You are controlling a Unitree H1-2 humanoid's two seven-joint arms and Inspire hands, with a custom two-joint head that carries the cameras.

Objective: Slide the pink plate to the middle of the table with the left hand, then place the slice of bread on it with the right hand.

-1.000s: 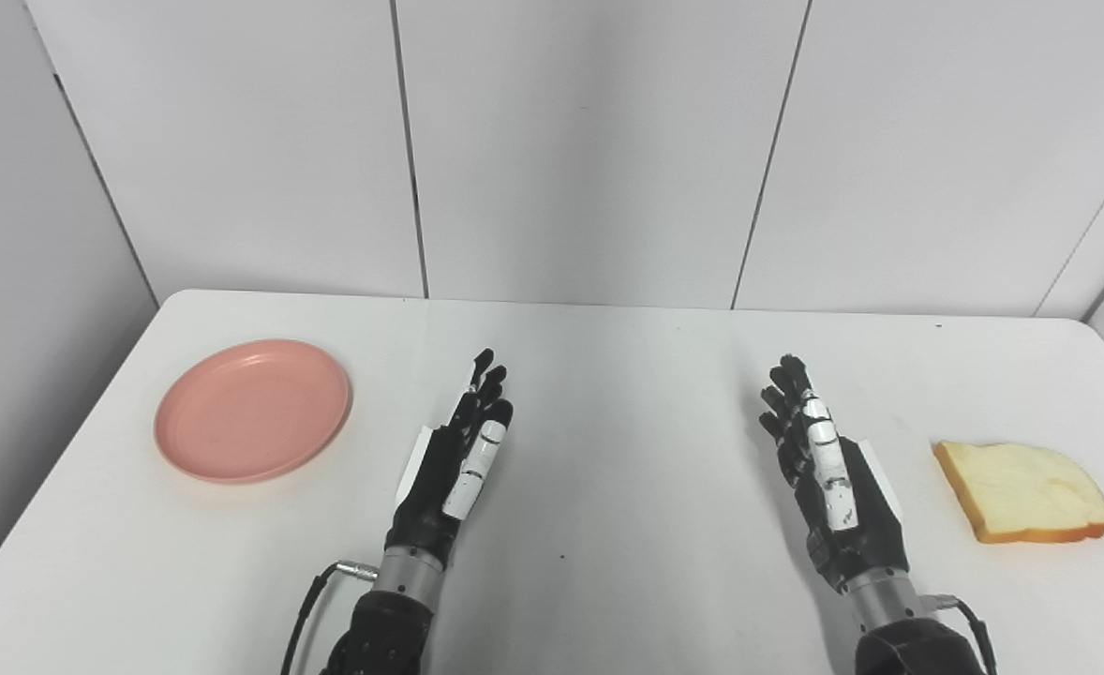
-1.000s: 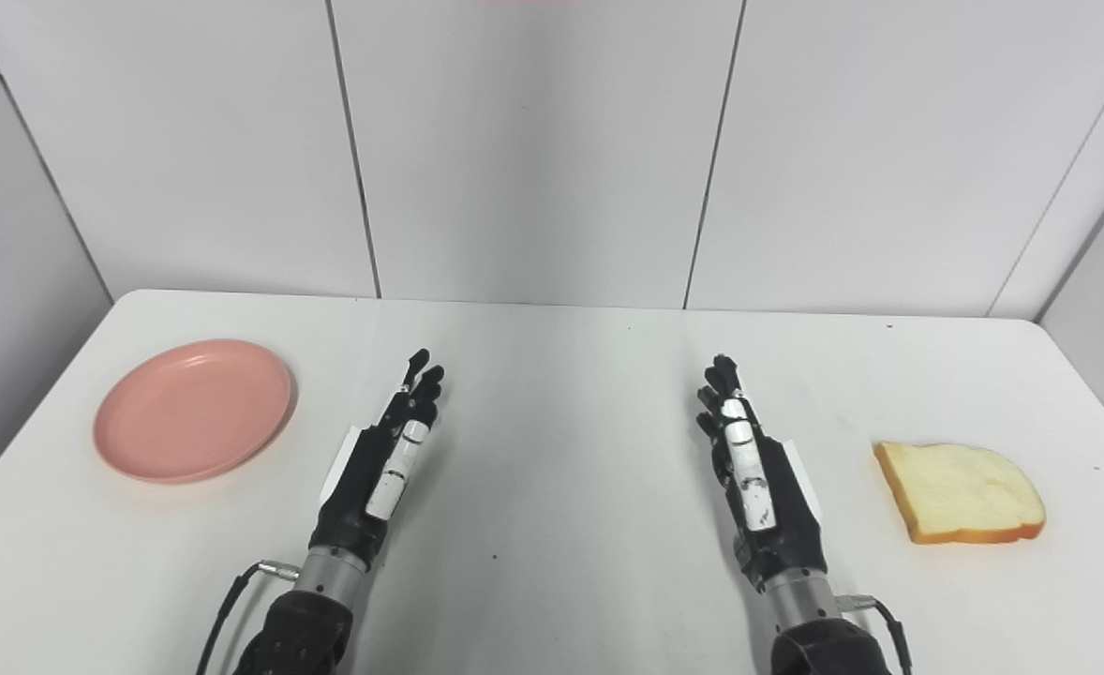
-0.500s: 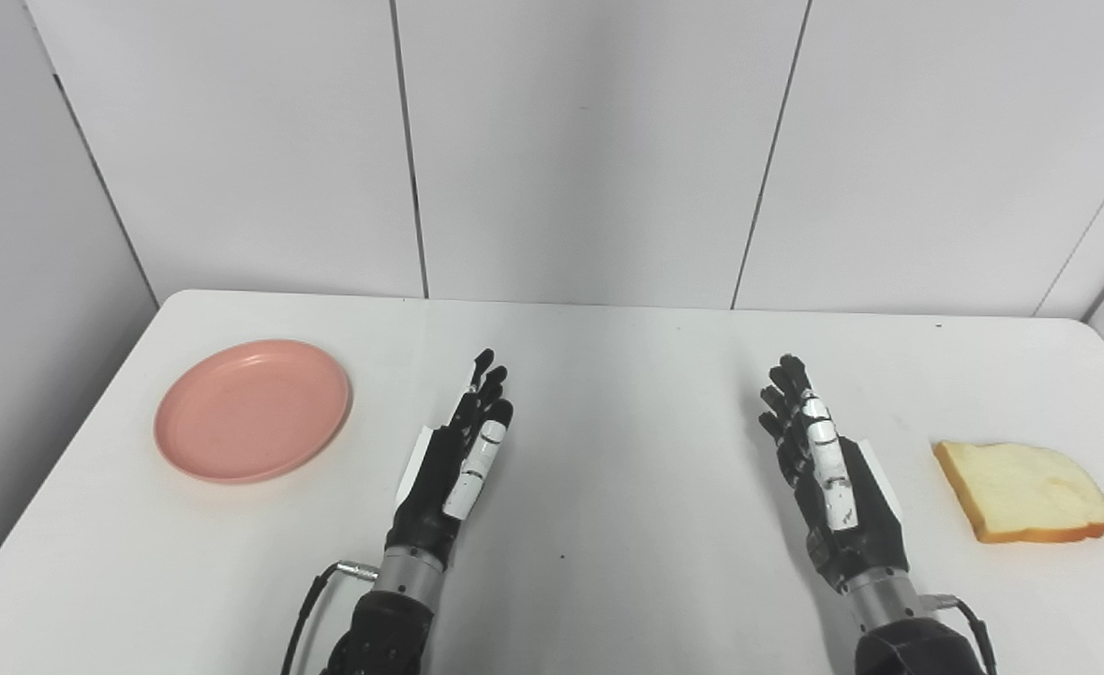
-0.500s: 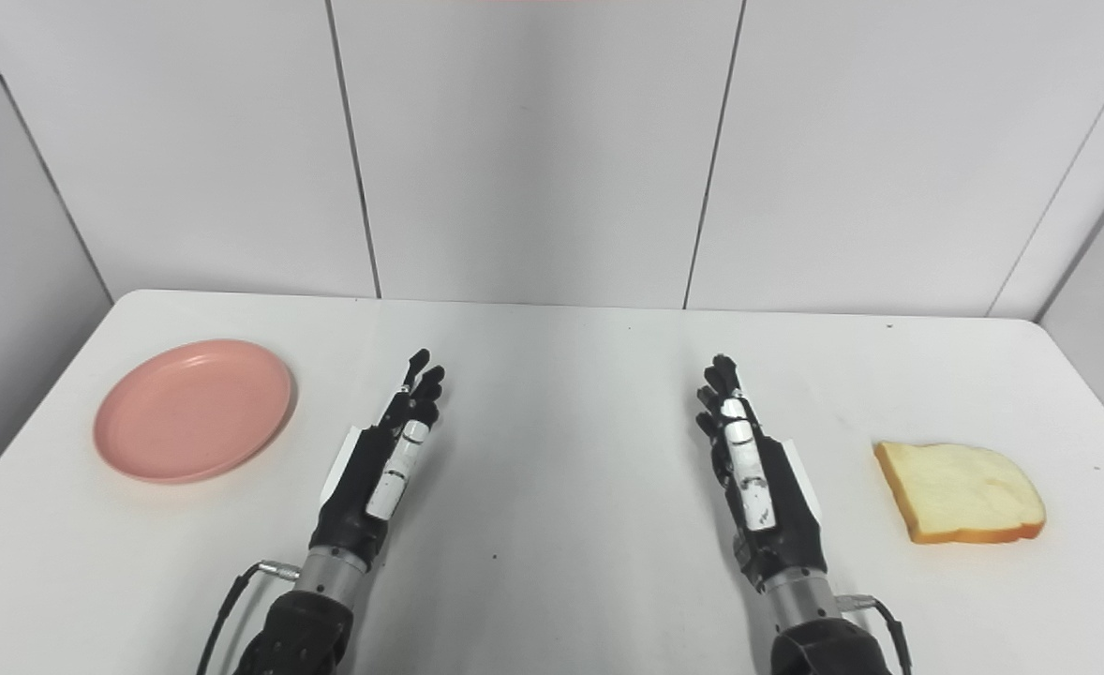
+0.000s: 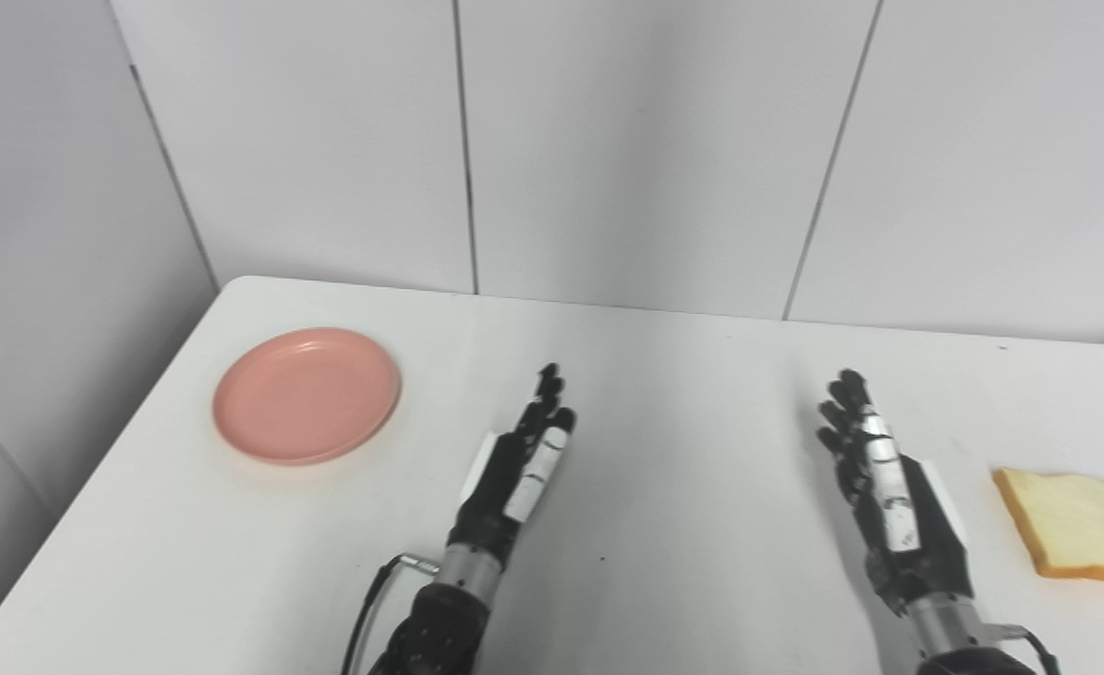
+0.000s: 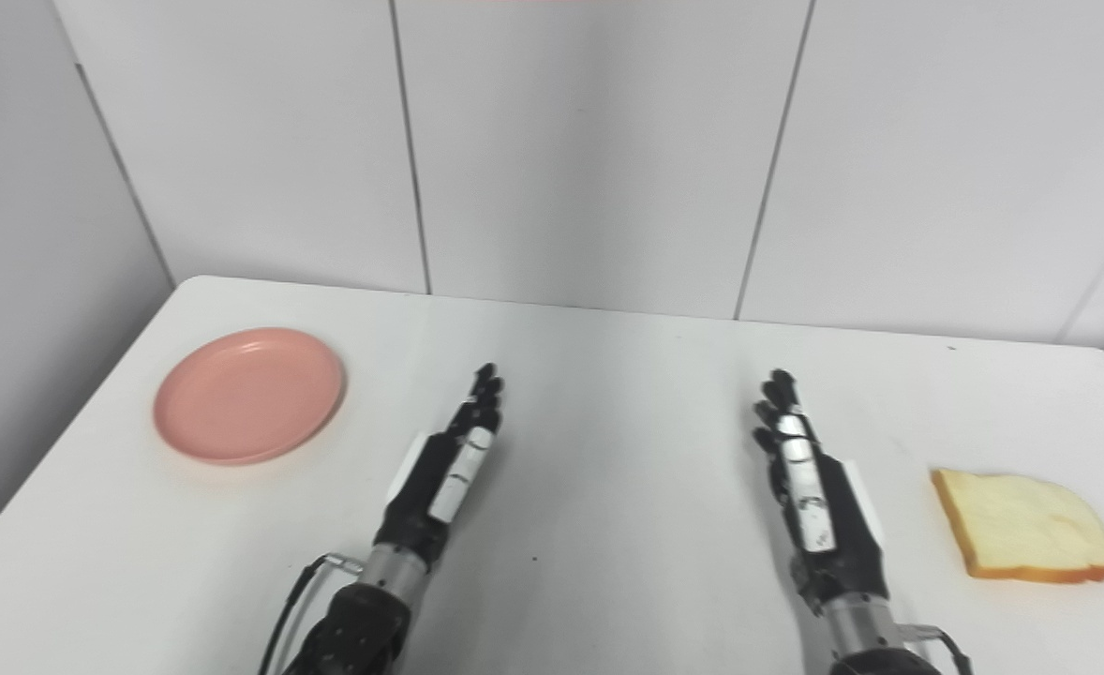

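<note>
Hands waiting, plate and bread untouched

Plate [image 6: 248, 395] in pink sits at the left of the frame, toward the far-left part of the white table [image 6: 608, 375], lying flat with nothing on it. Bread slice [image 6: 1023, 526], pale with a golden crust, lies flat at the right edge of the frame, on the table's right side. Plate and bread are well apart, with both hands between them.

Left hand [image 6: 444, 469] comes up from the lower centre-left of the frame, fingers stretched forward side by side and loosely apart, holding nothing. It is near the plate but clear of it, off to the plate's lower right.

Right hand [image 6: 810, 487] rises from the lower right, fingers likewise extended and slightly spread, empty. It sits to the left of the bread with bare table between them.

Grey wall panels [image 6: 589, 141] fill the upper half of the frame.
</note>
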